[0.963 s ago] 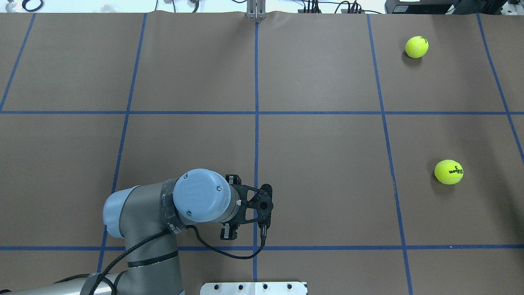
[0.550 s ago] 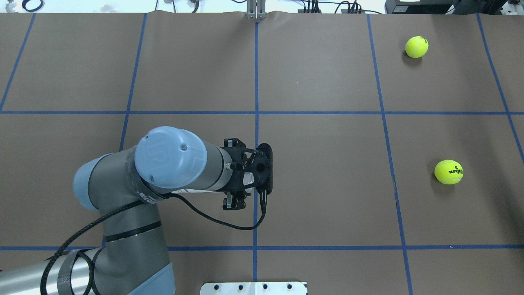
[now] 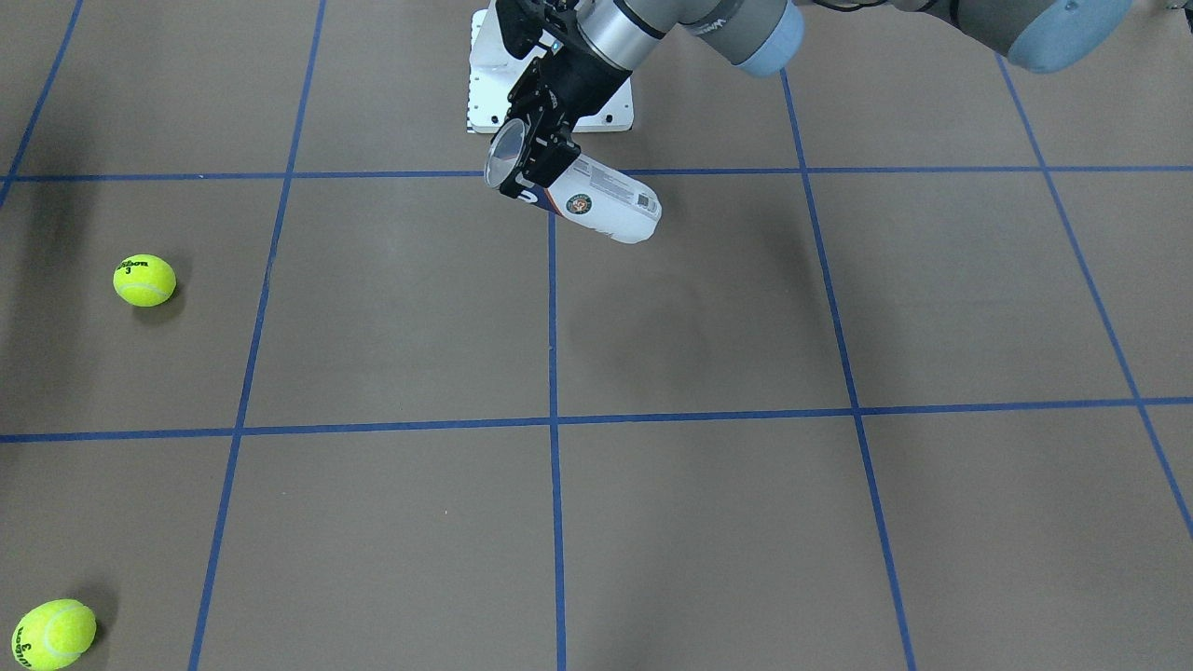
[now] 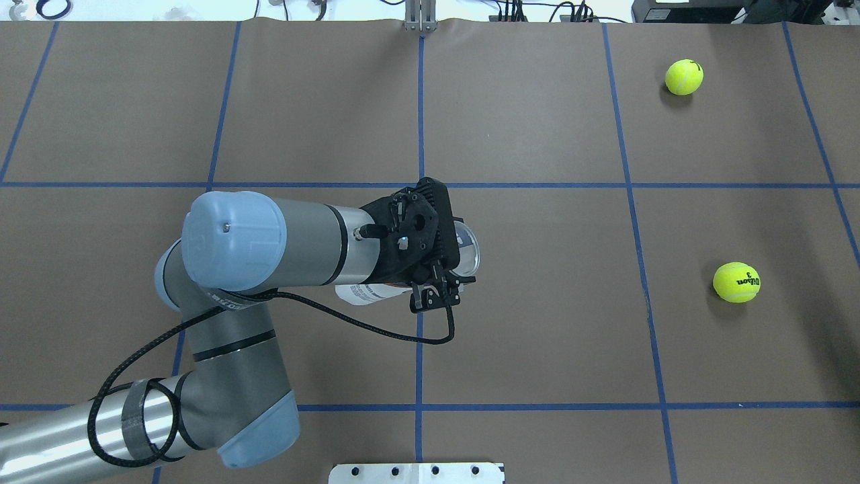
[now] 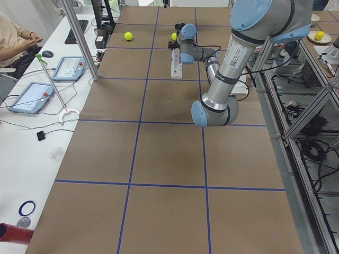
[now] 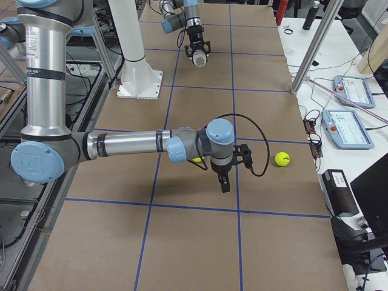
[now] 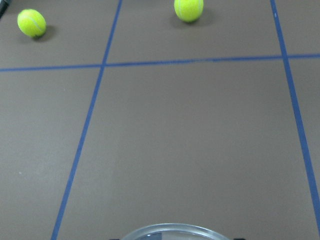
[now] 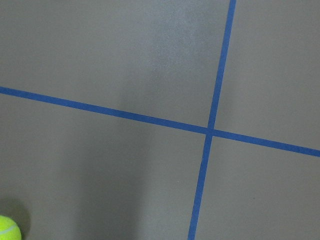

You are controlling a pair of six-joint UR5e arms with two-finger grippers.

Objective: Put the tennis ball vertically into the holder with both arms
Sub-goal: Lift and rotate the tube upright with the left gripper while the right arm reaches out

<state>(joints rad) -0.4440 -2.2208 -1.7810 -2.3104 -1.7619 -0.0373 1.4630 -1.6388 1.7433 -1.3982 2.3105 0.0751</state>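
The holder (image 3: 601,202), a clear can with a navy-and-white label, is held off the table by my left gripper (image 3: 533,166), which is shut on it near its open mouth. The can is tilted, its mouth towards the two tennis balls. In the overhead view the left gripper (image 4: 449,262) covers most of the holder (image 4: 366,293). The holder's rim (image 7: 172,231) shows at the bottom of the left wrist view. Two tennis balls (image 4: 684,76) (image 4: 736,281) lie on the table's right side. My right gripper (image 6: 224,179) hovers near one ball (image 6: 282,159); it is open.
The white pedestal base (image 4: 416,472) stands at the table's near edge by the robot. Blue tape lines divide the brown table (image 4: 537,302). A yellow ball edge (image 8: 7,230) shows in the right wrist view's corner. Operator desks with tablets (image 6: 348,91) lie beyond the table.
My left arm has swung away from the robot's base toward the table's middle, and its wrist has turned, so the holder's open mouth now points to the right. The balls have not moved.
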